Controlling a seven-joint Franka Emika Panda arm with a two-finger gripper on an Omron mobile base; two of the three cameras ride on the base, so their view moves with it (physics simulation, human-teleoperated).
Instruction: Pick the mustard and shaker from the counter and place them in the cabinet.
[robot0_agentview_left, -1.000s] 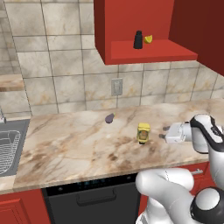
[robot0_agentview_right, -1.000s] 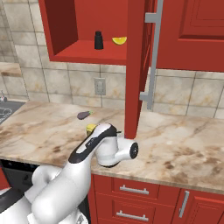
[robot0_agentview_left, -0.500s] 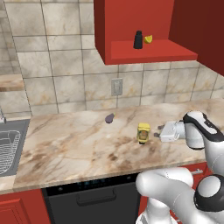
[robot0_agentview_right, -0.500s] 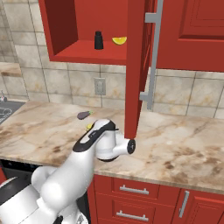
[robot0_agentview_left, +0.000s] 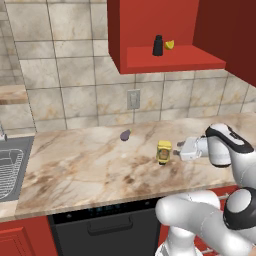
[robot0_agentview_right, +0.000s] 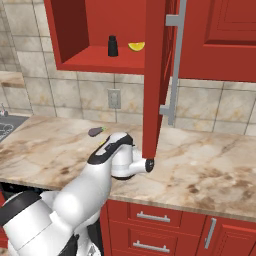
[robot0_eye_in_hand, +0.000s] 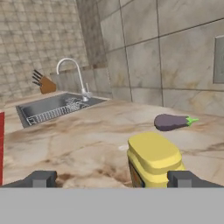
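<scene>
Arm: reaching low and level across the counter (robot0_agentview_left: 90, 165)
Gripper (robot0_agentview_left: 174, 152): fingers spread wide, holding nothing, just beside the mustard (robot0_agentview_left: 163, 151)
Mustard label: dark, writing unreadable

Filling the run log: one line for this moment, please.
shaker: in cabinet | mustard: on counter | gripper: open, beside mustard

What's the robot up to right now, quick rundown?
Gripper open, level with the mustard, jaws not yet around it. Shaker already in the cabinet. Eggplant well aside.
</scene>
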